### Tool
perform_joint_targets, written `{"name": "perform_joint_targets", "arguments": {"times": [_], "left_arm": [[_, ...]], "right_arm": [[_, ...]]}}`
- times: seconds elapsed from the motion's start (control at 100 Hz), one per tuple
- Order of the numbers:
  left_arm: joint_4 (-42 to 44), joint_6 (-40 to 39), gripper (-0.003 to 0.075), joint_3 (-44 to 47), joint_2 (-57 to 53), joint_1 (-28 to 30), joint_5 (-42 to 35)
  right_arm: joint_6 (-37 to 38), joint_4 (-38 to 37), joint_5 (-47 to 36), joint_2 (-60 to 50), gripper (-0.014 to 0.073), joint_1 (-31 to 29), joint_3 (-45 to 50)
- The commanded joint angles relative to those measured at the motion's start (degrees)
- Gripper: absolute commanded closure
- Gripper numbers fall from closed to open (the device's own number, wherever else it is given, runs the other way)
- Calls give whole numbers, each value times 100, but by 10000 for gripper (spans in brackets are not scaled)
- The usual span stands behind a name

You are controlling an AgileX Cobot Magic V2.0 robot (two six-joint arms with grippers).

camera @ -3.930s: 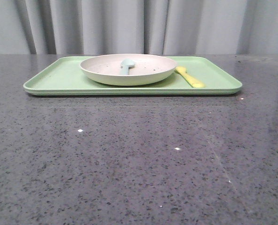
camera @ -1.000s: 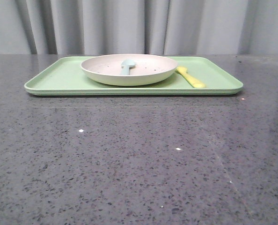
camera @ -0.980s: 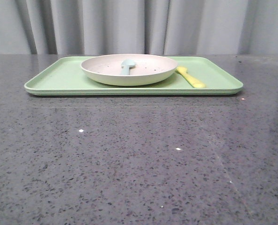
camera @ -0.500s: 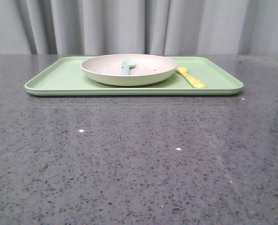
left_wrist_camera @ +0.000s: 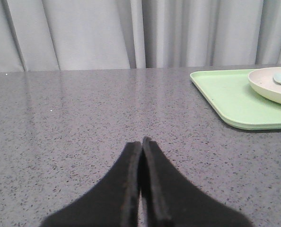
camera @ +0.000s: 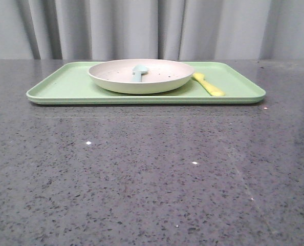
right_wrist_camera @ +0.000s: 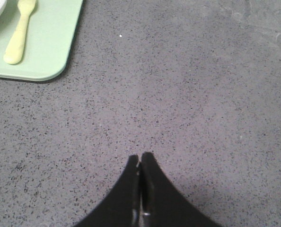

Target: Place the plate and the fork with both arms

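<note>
The cream speckled plate (camera: 140, 75) rests on the light-green tray (camera: 65, 87) at the far side of the table; its edge also shows in the left wrist view as the plate (left_wrist_camera: 273, 87). The yellow fork (camera: 208, 84) lies on the tray just right of the plate, and the right wrist view shows the fork (right_wrist_camera: 18, 32) too. My left gripper (left_wrist_camera: 141, 142) is shut and empty over bare table, well away from the tray. My right gripper (right_wrist_camera: 140, 157) is likewise shut and empty, off the tray's corner. Neither arm appears in the front view.
A pale blue-green utensil (camera: 138, 72) lies inside the plate. Grey speckled tabletop (camera: 152, 174) stretches in front of the tray. Grey curtains (camera: 152, 25) hang behind the table.
</note>
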Motion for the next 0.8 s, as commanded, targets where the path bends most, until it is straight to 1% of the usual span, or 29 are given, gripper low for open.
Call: {"name": "perform_joint_targets", "arguments": {"times": [0.0,0.62,0.72,0.79], "left_arm": [[6,-69,741,84,-181,3,-515],[6,-69,741,84,-181,3,-503],[6,-69,741,84,-181,3,-503],[6,-69,741,84,-181,3,-503]], "right_arm": [[-5,-210,-355,-2,662,-26,-130],[-11,-210,-360,-2,662,-26,-130],[-154,-221,-571,-35,662,-26,-103],[-395,-183,-963,-152,662,-68,16]]}}
